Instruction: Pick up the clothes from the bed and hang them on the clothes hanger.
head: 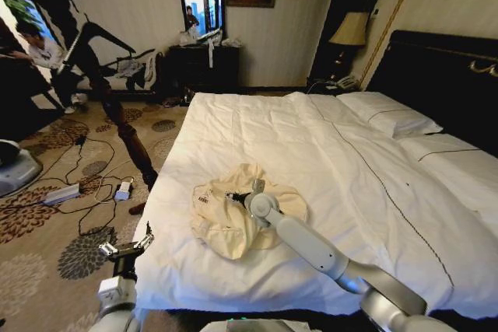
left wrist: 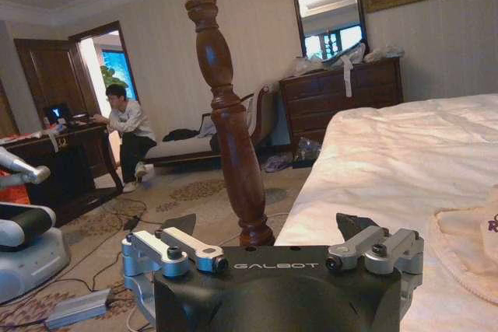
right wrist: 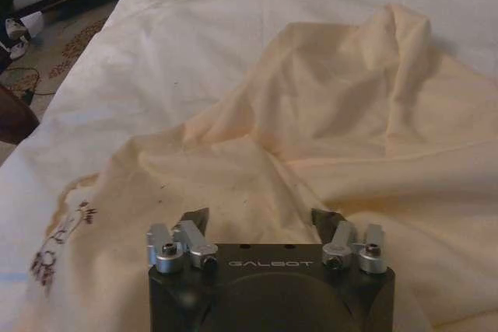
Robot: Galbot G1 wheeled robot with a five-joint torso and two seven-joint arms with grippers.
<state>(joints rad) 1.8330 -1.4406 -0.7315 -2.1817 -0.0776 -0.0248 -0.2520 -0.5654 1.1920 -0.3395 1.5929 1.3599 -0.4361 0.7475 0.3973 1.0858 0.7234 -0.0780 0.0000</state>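
Note:
The clothes (head: 233, 215) are a crumpled cream garment lying on the white duvet of the bed (head: 327, 153), toward its near left part. My right gripper (head: 238, 196) reaches in from the lower right and sits low over the garment's middle. In the right wrist view the right gripper (right wrist: 261, 221) is open, its fingertips (right wrist: 196, 220) at the cloth's (right wrist: 327, 114) folds with nothing pinched between them. My left gripper (head: 126, 248) hangs open beside the bed's near left corner, apart from the garment (left wrist: 467, 246). The clothes hanger is the coat stand left of the bed.
A dark turned-wood coat stand (head: 124, 134) leans up from the carpet left of the bed, close ahead of the left gripper (left wrist: 268, 227). Cables and a power strip (head: 62, 192) lie on the carpet. A dresser (head: 204, 64) stands at the far wall and a black headboard (head: 443, 75) at the right.

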